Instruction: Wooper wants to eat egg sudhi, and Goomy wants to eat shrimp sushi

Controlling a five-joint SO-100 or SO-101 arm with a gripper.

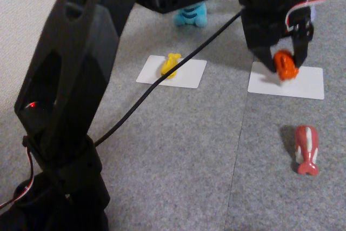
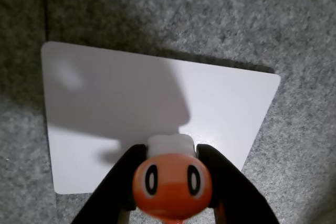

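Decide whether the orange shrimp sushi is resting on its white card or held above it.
Held above: the hand grips the shrimp sushi over the white card, its fingers flanking it.

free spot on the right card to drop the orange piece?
Yes. The white rectangular card under the black gripper is bare. That gripper holds the small orange toy shrimp sushi over the card's near edge. The other white card carries the yellow toy sushi.
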